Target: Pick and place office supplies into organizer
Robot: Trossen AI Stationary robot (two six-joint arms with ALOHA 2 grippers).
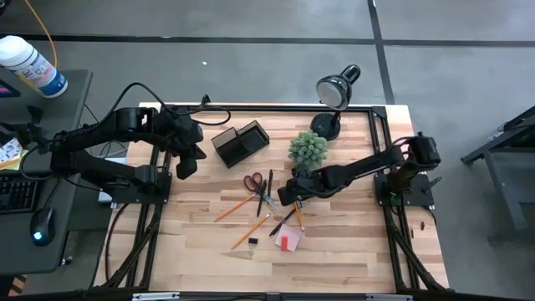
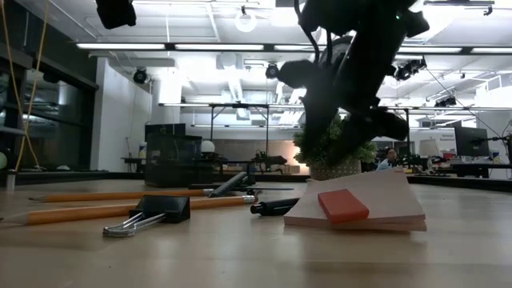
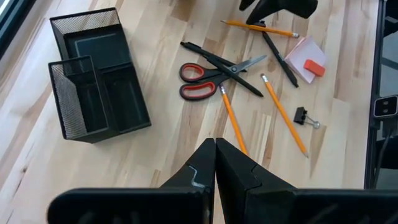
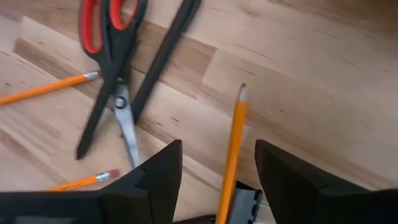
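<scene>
From above we look straight down on the whole table [image 1: 334, 251] and both arms. At table-top height we look level across it into the room. From the left wrist we look down from some height; from the right wrist we sit close to the wood. Both wrist views share the scissors [image 3: 211, 78] [image 4: 109, 37].

This is a robotics lab or open workshop hall. The wooden table [image 1: 334, 251] sits on a bare grey concrete floor [image 1: 251, 75], framed by black metal rails. Beside it, a side desk carries a keyboard [image 1: 12, 192], a glowing mouse [image 1: 42, 226] and a white bottle [image 1: 29, 65]. Looking across the tabletop, long ceiling strip lights [image 2: 168, 46] run over exposed ducts, with monitors [image 2: 468, 142] and workbenches lining the far side.
</scene>
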